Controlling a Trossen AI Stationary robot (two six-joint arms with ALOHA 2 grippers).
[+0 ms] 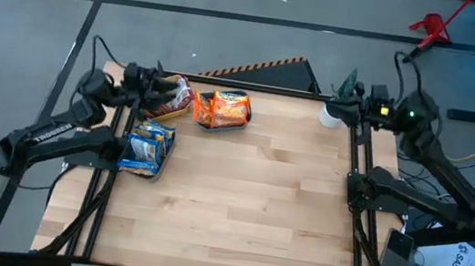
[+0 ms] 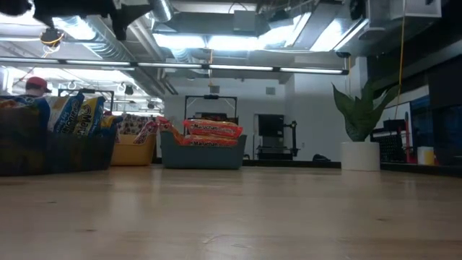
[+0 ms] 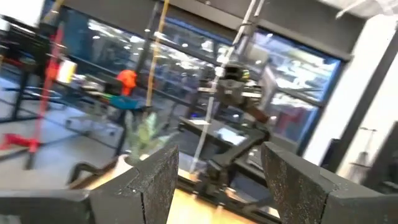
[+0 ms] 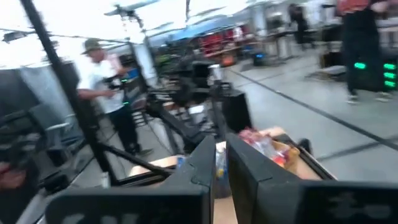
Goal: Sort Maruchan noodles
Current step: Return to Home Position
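High view: all noodles sit binned at the table's (image 1: 247, 199) far-left corner. Orange packs (image 1: 220, 108), red packs (image 1: 173, 95), and blue packs (image 1: 145, 147) nearer the left edge. None loose on the wood. Left gripper (image 1: 148, 78) hangs just beside the red packs. Right gripper (image 1: 349, 100) is at the far-right corner, well apart.

Low view: bins (image 2: 206, 155) at left, packs heaped above the rims. Only part of the left gripper seen.

Left wrist view: fingers (image 3: 155, 180) spread wide, nothing between.

Right wrist view: fingers (image 4: 200, 171) almost together, holding nothing.

Judgement: sorting looks done. To home well, lift the left wrist clear of the heaped packs first, then fold back. The right arm needs little.
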